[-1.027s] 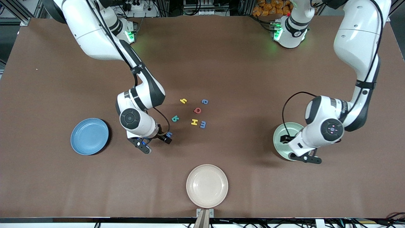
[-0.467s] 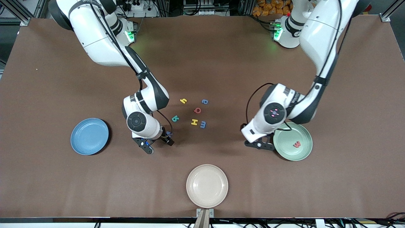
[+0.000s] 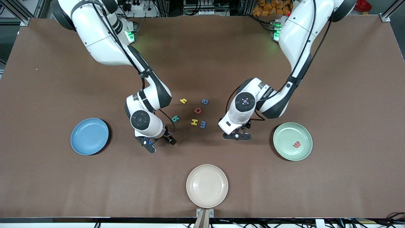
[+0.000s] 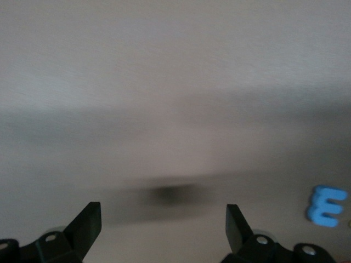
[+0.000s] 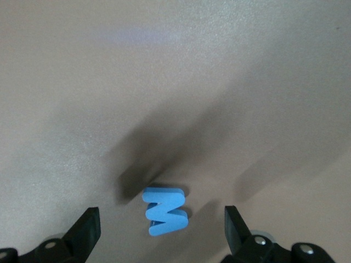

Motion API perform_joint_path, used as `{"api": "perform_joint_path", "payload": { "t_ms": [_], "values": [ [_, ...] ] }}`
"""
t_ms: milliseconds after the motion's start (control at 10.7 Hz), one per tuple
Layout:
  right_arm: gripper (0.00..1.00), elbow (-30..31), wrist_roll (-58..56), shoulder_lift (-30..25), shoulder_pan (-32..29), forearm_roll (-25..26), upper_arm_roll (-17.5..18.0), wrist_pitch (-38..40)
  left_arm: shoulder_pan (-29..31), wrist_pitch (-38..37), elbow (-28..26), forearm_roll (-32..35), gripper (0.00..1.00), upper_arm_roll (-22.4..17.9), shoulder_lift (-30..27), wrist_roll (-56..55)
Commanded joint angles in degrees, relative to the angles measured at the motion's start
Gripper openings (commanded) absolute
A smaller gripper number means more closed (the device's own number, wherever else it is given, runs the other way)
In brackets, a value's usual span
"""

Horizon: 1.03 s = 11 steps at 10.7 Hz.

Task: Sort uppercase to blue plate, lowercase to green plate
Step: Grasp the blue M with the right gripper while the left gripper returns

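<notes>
With both our left gripper and right gripper spread empty, the blue W between our right jaws could skid off-centre as they close.

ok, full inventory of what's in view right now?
table: 1, brown, under everything
blue plate: 1, sky-blue, toward right arm's end
green plate: 1, mint, toward left arm's end
red w: 1, in green plate
beige plate: 1, nearest front camera
yellow h, blue a-like letter, red Q, teal R, yellow H, blue m: 1 each, mid-table cluster
blue W: 1, on table under right end effector
right end effector: open, over blue W
left end effector: open, over bare table beside blue m
</notes>
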<state>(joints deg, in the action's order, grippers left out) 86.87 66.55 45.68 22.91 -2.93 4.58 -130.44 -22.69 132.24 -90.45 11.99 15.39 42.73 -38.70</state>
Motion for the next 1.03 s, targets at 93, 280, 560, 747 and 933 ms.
{"api": "perform_joint_path", "payload": {
  "t_ms": [93, 280, 560, 747, 933],
  "values": [
    [1.00, -1.36, 1.48, 1.69, 0.12, 1.44, 0.08, -0.61, -1.66, 4.24, 2.48, -1.26, 0.90, -0.45, 1.92, -2.43],
    [0.86, -1.18, 1.56, 1.78, 0.29, 1.52, 0.08, -0.78, -2.36, 5.40, 2.65, -1.70, 0.82, -0.36, 2.44, -2.52],
    [0.00, -0.83, 2.18, 1.78, 1.00, 1.70, 0.08, -1.13, -4.99, 5.66, 4.67, -2.14, 0.76, -0.27, 3.85, -6.71],
    [0.00, -0.83, 2.18, 1.69, 0.65, 1.70, 0.08, -1.13, -6.14, 6.98, 5.20, -2.14, 0.74, -0.28, 4.82, -9.19],
    [0.00, -0.92, 1.83, 1.26, -0.23, 1.70, 0.08, -0.96, -6.84, 8.21, 5.99, -2.14, 0.70, -0.28, 5.17, -10.78]
  ]
}}
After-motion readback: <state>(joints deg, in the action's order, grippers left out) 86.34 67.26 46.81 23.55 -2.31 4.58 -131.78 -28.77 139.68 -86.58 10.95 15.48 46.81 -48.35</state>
